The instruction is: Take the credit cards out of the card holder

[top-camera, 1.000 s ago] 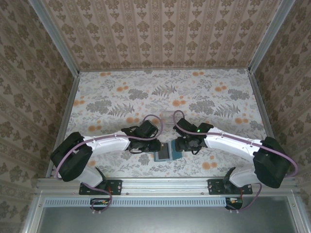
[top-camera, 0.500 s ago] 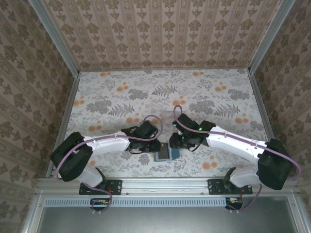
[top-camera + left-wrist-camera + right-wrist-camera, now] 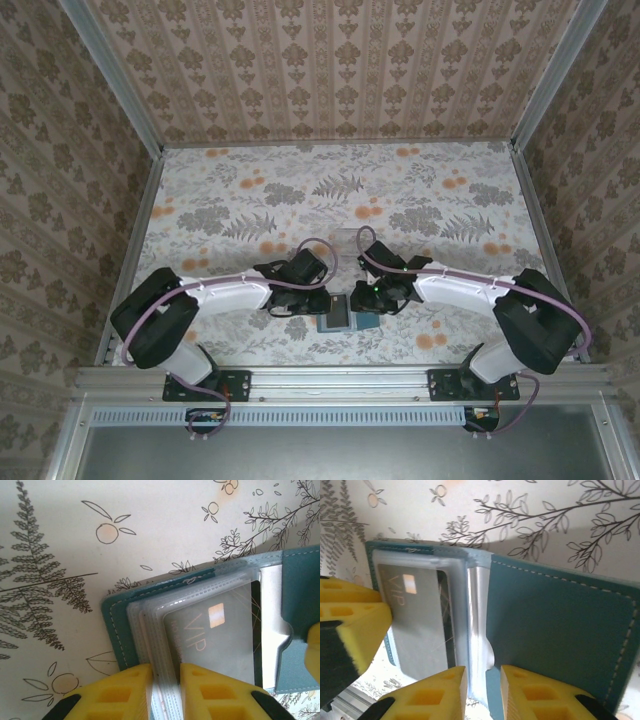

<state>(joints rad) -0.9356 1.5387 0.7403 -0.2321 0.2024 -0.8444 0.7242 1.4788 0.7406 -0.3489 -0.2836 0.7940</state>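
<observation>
The teal card holder (image 3: 345, 316) lies open near the table's front edge, between both grippers. My left gripper (image 3: 166, 680) is shut on the clear plastic sleeves of its left panel (image 3: 150, 630). A grey credit card marked VIP (image 3: 215, 635) sits in the top sleeve. My right gripper (image 3: 482, 685) stands at the fold, its jaws narrow around the edge of a pale credit card (image 3: 477, 615) that pokes from the teal right pocket (image 3: 555, 630) by the thumb notch. The left gripper's yellow finger (image 3: 350, 620) rests on the grey VIP card (image 3: 417, 625).
A clear plastic box (image 3: 343, 240) lies just behind the grippers. The flower-patterned tabletop (image 3: 250, 200) stretches open behind it. Metal rails (image 3: 135, 250) run along the table's sides and patterned walls stand beyond them.
My right gripper has moved left onto the holder's fold and narrowed its jaws around the pale card's edge. The left gripper has stayed on the sleeves and tightened slightly.
</observation>
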